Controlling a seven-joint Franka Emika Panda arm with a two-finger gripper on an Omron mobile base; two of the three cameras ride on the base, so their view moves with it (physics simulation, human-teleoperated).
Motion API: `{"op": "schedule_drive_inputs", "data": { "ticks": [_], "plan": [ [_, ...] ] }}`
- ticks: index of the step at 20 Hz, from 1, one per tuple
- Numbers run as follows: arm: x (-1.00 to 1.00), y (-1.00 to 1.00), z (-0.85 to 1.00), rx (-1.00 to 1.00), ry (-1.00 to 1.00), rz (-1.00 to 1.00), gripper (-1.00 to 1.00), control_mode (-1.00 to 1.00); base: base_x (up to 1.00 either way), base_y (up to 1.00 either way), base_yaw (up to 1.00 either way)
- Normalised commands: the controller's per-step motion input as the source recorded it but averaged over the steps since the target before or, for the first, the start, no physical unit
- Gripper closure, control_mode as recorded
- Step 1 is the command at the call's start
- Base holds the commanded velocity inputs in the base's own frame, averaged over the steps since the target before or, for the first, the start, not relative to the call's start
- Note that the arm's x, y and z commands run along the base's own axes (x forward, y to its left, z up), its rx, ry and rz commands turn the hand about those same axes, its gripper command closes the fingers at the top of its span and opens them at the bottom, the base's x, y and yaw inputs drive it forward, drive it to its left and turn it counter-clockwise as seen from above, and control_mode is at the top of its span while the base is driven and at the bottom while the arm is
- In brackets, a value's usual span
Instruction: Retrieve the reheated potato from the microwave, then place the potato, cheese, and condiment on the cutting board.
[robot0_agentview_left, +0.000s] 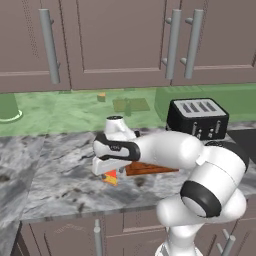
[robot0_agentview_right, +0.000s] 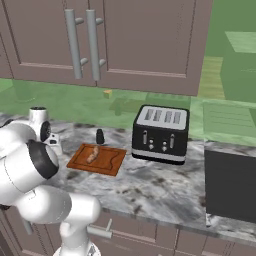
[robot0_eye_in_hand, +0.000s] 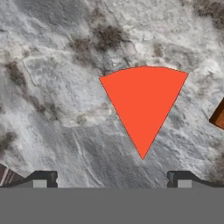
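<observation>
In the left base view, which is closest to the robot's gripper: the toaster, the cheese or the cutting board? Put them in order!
Gripper, nearest first:
1. Cheese: on the counter right under the gripper.
2. Cutting board: just to the right of the cheese, partly behind the arm.
3. Toaster: farther right and back, near the wall.

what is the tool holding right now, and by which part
Nothing is held: the tool is open above the orange-red triangular cheese wedge, which lies on the grey marbled counter.
</observation>
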Motion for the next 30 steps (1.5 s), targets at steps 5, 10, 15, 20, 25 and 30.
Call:
{"op": "schedule_drive_inputs", "data": {
  "ticks": [5,10,15,20,25,30],
  "plan": [
    [0.00,0.00,-0.01,-0.09,0.00,0.00,-1.00,-1.00,0.00,0.00,0.00],
    [0.02,0.00,0.00,-0.07,0.00,0.00,-1.00,-1.00,0.00,0.00,0.00],
    [0.04,-0.08,-0.01,-0.03,0.00,0.00,-1.00,-1.00,0.00,0.00,0.00],
    [0.08,-0.15,-0.12,0.00,0.00,0.00,-1.00,-1.00,0.00,0.00,0.00],
    [0.09,-0.06,-0.31,0.00,0.00,0.00,-1.00,-1.00,0.00,0.00,0.00],
    [0.31,0.02,-0.37,0.03,0.01,0.00,-1.00,-1.00,0.00,0.00,0.00]
  ]
}}
